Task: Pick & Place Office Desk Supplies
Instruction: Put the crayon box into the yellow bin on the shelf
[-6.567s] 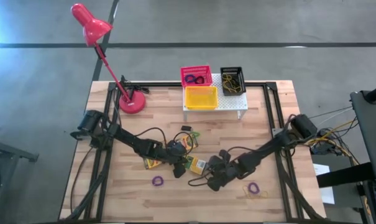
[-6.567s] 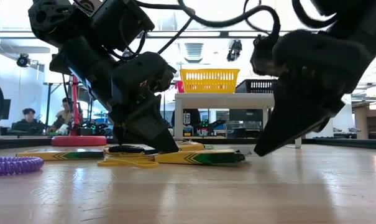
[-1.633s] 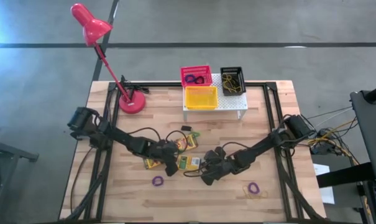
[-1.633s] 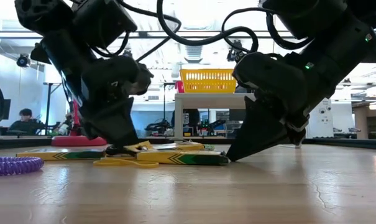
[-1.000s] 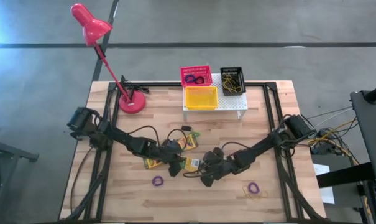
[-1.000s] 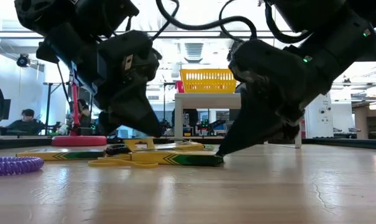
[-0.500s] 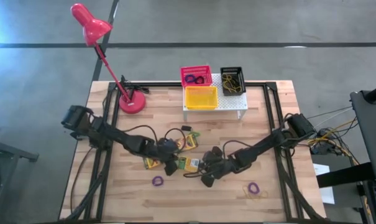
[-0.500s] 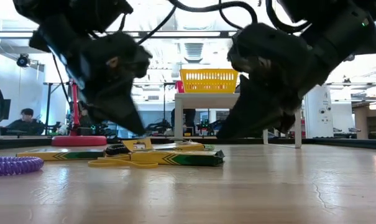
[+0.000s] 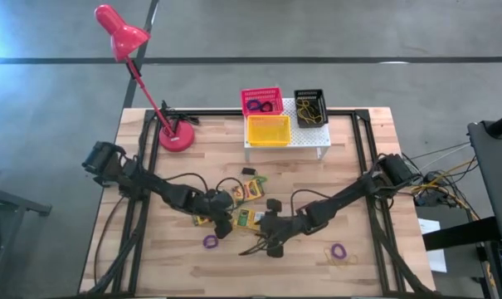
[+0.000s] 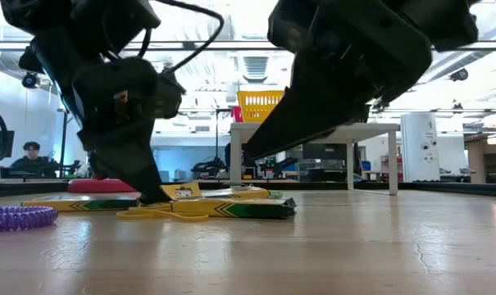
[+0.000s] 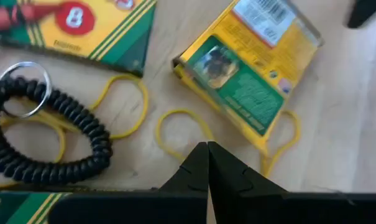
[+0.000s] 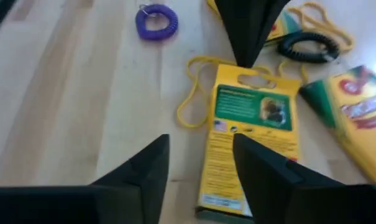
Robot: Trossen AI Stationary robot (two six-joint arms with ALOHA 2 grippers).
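Note:
A yellow-and-green crayon box point(image 9: 249, 218) lies flat on the table between my two grippers. My left gripper point(image 11: 206, 144) is shut, its tip low over a thin yellow loop point(image 11: 175, 132) just left of that box point(image 11: 250, 68). My right gripper point(image 12: 200, 138) is open and hangs above the table point(image 10: 256, 147), with its fingers over the box's point(image 12: 250, 134) near end. A black coil loop point(image 11: 51, 140) and two more crayon boxes point(image 9: 246, 189) point(image 9: 202, 218) lie close by. The pink point(image 9: 261, 101), black point(image 9: 310, 106) and yellow point(image 9: 268, 129) baskets stand on the white shelf. My left gripper's shut tip point(image 10: 153, 197) points steeply down at the yellow loop's edge point(image 11: 191, 140) on the table, beside the crayon box. The tip itself hides the spot, and I cannot tell whether it touches the loop or the wood.
A red lamp point(image 9: 177, 137) stands at the far left. One purple coil loop point(image 9: 210, 241) lies near the left gripper. Another point(image 9: 340, 250) lies toward the near right, where bare wood shows. The white shelf point(image 9: 313, 137) stands at the far edge.
My right gripper has lifted off the table at the crayon box's end, rolled about its own line and opened. My left gripper, still shut, has gone toward the table's left edge and stayed low. The crayon box has shifted a little to the left.

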